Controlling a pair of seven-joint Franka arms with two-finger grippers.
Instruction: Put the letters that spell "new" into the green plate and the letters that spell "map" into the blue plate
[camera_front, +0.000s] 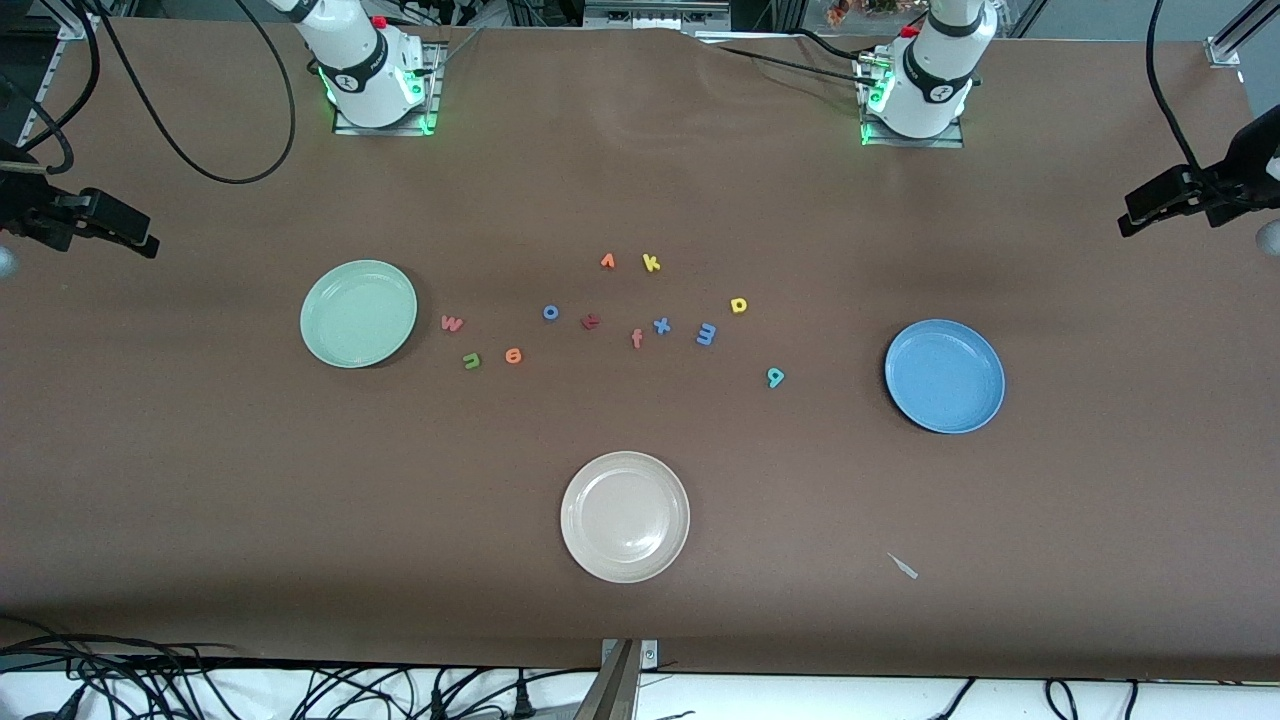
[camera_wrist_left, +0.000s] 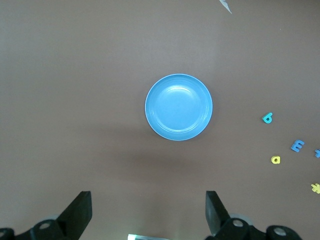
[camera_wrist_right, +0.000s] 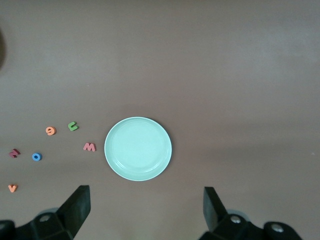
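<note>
Two grippers are held high, jaws spread wide, empty | left gripper (camera_wrist_left: 147, 212) is poised over the blue plate (camera_front: 944, 376) | right gripper (camera_wrist_right: 145, 210) over the green plate (camera_front: 358, 313) | all letters are scattered on the table between the plates, none touched.

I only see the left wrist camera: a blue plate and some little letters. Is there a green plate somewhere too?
Observer: Yes, the green plate sits toward the right arm's end of the table.
Operator: Where are the letters for "new"?
Observer: The pink w, green n and orange e lie on the table beside that plate.
Operator: Any other plate?
Observer: A beige plate lies nearer the front camera than all the letters.
</note>
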